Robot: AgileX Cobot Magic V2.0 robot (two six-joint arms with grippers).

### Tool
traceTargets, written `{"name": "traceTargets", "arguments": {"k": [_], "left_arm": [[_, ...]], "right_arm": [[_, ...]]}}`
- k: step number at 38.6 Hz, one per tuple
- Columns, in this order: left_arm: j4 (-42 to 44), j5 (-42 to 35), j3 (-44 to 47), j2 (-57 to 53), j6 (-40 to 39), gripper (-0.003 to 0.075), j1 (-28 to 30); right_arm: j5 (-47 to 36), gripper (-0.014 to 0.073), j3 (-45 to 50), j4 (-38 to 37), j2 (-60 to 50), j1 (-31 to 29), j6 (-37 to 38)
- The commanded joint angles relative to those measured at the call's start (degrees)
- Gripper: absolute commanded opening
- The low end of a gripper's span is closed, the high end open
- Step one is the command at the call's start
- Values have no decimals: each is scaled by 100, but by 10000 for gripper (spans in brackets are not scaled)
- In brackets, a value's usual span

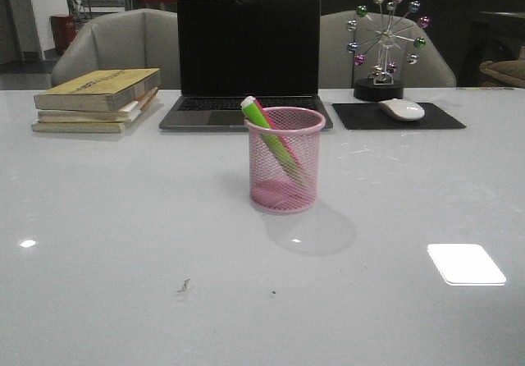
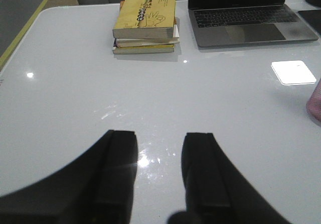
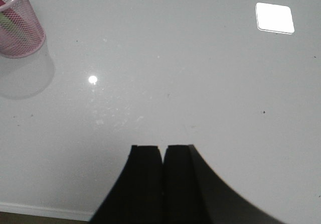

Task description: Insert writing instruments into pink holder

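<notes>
The pink holder [image 1: 285,159] stands upright mid-table in front of the laptop. A bright green marker [image 1: 264,125] leans inside it, its white tip above the rim, and a pink marker [image 1: 276,134] lies just behind it in the cup. The right wrist view catches the holder [image 3: 18,24] at its corner with green and pink showing through the mesh. A sliver of the holder [image 2: 316,101] shows at the left wrist view's edge. My left gripper [image 2: 159,139] is open over bare table. My right gripper [image 3: 162,151] is shut on nothing. Neither arm appears in the front view.
A stack of books [image 1: 96,99] lies at the back left, a laptop [image 1: 244,62] behind the holder, and a mouse [image 1: 402,109] on a black pad [image 1: 399,117] with a ball ornament [image 1: 385,42] at the back right. The white table [image 1: 123,251] reflects ceiling lights.
</notes>
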Motion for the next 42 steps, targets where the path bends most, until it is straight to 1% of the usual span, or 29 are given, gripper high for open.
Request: {"name": "traceTargets", "arguments": {"k": [1, 21, 28, 33, 40, 42], "left_arm": [[-51, -487, -168, 22, -33, 299, 9], [-51, -487, -168, 22, -33, 299, 9], [-51, -487, -168, 22, -33, 299, 9], [-51, -487, -168, 22, -33, 299, 9], [-51, -487, -168, 22, -33, 299, 9], [-51, -487, -168, 22, -33, 299, 9]], "right_arm": [[-445, 50, -157, -33, -3, -33, 6], [-433, 50, -157, -32, -16, -33, 6], [-482, 50, -117, 156, -413, -33, 6], [-1047, 50, 245, 213, -975, -33, 6], [-2910, 50, 1321, 243, -2165, -33, 1], [-3296, 50, 1520, 256, -2420, -33, -20]]}}
